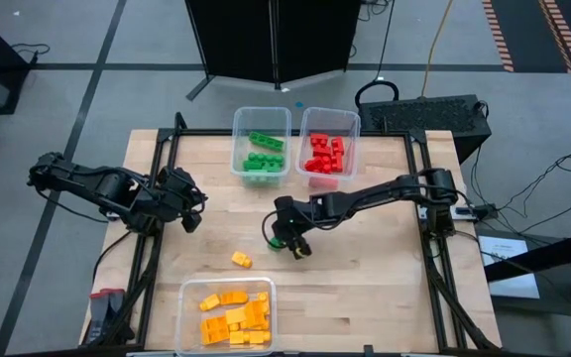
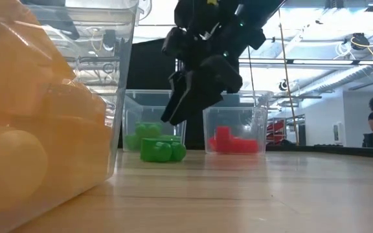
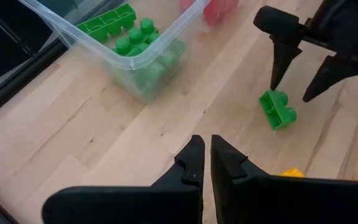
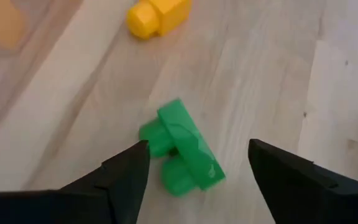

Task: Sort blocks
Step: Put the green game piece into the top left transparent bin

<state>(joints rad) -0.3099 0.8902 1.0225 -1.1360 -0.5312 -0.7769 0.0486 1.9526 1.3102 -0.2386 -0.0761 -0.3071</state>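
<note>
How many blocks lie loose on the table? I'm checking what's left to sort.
2: a green block under the open right hand, and a yellow block between it and the yellow tub. None seem hidden.

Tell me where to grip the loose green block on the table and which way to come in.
Grip the green block across its flat body, coming straight down. It lies tipped on its side, studs pointing sideways along the table, so the body's two flat faces suit the fingers better than the rounded studs. The open right pincer is already above it, with a finger on each side.
</note>
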